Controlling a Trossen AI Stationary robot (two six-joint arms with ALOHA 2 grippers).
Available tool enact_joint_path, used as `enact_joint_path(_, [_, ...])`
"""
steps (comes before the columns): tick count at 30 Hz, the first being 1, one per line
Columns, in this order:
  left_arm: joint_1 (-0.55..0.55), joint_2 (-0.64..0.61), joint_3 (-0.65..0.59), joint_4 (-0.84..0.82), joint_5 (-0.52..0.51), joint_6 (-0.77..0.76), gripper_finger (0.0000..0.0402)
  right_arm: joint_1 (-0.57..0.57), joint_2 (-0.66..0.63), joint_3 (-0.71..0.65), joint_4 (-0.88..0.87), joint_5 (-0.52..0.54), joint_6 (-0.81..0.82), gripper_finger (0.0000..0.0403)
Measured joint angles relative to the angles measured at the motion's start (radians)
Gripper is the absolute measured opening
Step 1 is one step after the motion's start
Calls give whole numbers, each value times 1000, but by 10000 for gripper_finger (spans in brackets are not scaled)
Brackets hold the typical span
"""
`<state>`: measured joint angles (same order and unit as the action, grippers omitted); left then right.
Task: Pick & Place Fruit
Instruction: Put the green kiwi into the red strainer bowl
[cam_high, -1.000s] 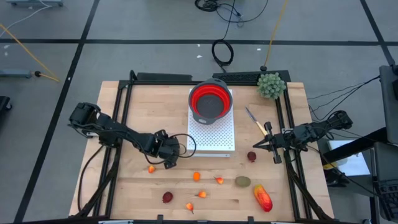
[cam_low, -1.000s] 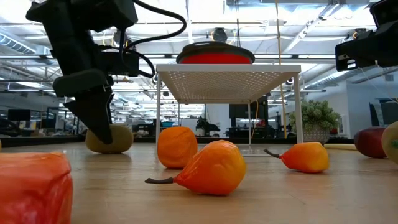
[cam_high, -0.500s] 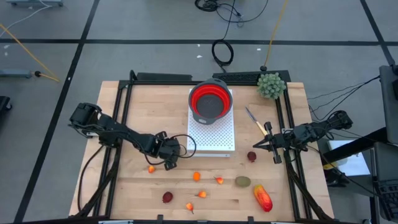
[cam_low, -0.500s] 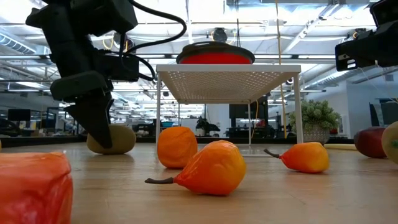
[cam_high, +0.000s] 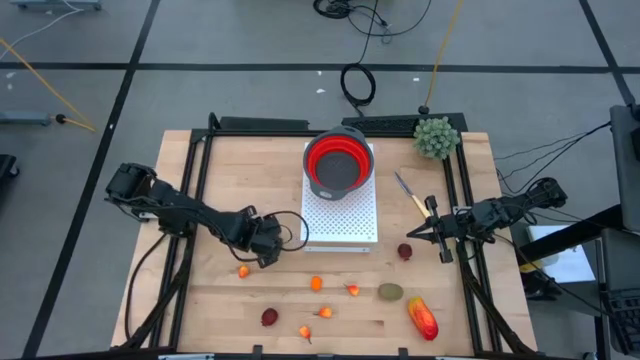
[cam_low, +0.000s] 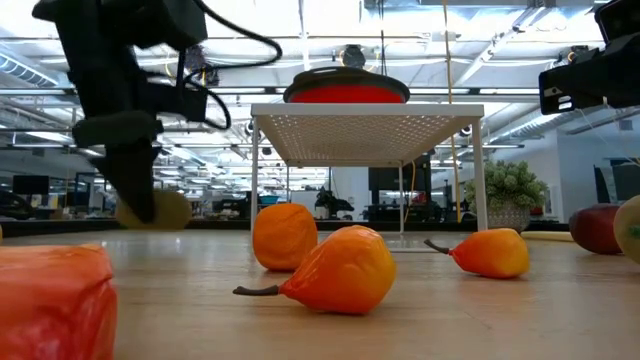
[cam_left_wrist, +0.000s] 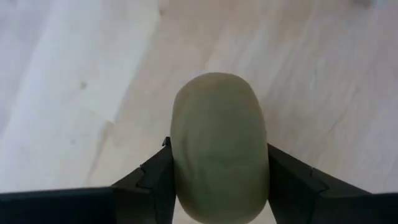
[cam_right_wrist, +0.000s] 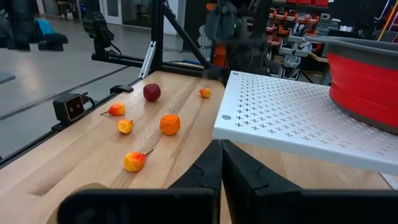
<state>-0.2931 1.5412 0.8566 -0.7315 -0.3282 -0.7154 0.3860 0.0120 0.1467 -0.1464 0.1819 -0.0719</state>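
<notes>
A brown-green oval fruit (cam_left_wrist: 217, 143) sits between the fingers of my left gripper (cam_high: 266, 254), left of the white rack. In the low view the oval (cam_low: 165, 210) hangs just above the wood beside the dark fingers (cam_low: 135, 195). Other fruit lies on the near half of the table: an orange ball (cam_high: 316, 283), small orange-red pieces (cam_high: 243, 270) (cam_high: 352, 289), a dark-red ball (cam_high: 269, 317), a second oval (cam_high: 390, 291) and a red-orange oblong (cam_high: 422, 317). My right gripper (cam_high: 410, 237) waits shut at the right, next to another dark-red ball (cam_high: 404, 251). My left gripper pinches the oval by its two long sides (cam_left_wrist: 179, 168), one finger on each. The fingers come from above, pointing steeply down. The oval's rounded end sticks out past the fingertips. It is held a little clear of the table.
A red bowl (cam_high: 338, 165) stands on the white perforated rack (cam_high: 345, 215) at the table's middle. A green spiky plant (cam_high: 436, 137) and a yellow-handled knife (cam_high: 412, 196) lie at the far right. Black frame rails (cam_high: 196, 190) run along both sides.
My left gripper has closed on the oval fruit, tipped a little, and moved slightly up and toward the table's far left. The oval rested on the wood before and now hangs just above it. The other fruit has stayed in place.
</notes>
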Motion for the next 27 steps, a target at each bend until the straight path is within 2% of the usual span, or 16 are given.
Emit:
enact_joint_path(5, [-2,-84,5,-44,-22,-30,168,0,0,0,0,0,0,0])
enact_joint_path(12, [-10,-214,6,-80,-78,-82,187,0,0,0,0,0,0,0])
enact_joint_path(17, [-32,-299,6,-71,-128,-100,179,0,0,0,0,0,0,0])
enact_joint_path(21, [-60,-358,6,0,-167,-69,172,0,0,0,0,0,0,0])
enact_joint_path(27, [-100,-412,6,209,-181,106,187,0,0,0,0,0,0,0])
